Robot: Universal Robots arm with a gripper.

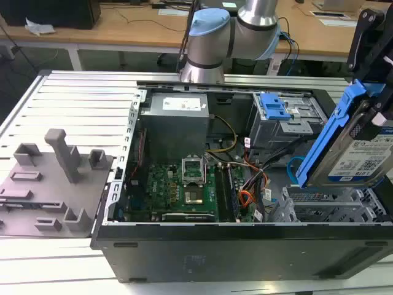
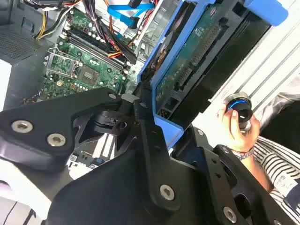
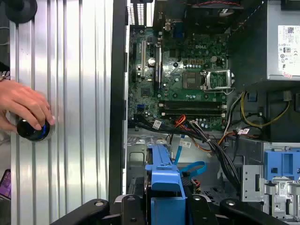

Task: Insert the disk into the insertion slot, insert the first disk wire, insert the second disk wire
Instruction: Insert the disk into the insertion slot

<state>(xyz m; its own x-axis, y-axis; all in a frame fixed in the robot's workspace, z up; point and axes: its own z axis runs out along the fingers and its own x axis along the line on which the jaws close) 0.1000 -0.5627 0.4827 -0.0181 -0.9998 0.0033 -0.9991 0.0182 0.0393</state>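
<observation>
We see the jaws clamped on the disk (image 1: 359, 153). In the first wrist view the gripper (image 3: 164, 206) has a black finger (image 3: 133, 213) on each side of the disk's bright blue carrier frame (image 3: 164, 183), and in the second wrist view one finger presses against the frame's edge. The disk hangs tilted in the air at the exterior view's right, its white label facing that camera. The second wrist view shows its green circuit-board underside. It is above the insertion slot (image 1: 325, 206), the low perforated silver bay in the corner of the open computer case (image 1: 245, 252), and apart from it.

Near the slot, the second disk wire (image 1: 295, 165) curls in a light-blue loop inside the case. The first disk wire (image 3: 181, 122), a red-orange bundle among dark cables, runs along the edge of the motherboard (image 1: 190, 184); we cannot tell where its plug sits. Both wires lie apart from the disk.

Farther out in the case stand the taller grey drive cage (image 1: 276, 114) with its blue latch and the power supply (image 1: 178, 120). Outside the case, on the ribbed aluminium table (image 3: 70, 93), a person's hand (image 3: 23, 105) grips a round black knob (image 3: 33, 131) with a blue ring. At the exterior view's left a grey fixture plate (image 1: 55, 178) with upright blocks lies beside the case.
</observation>
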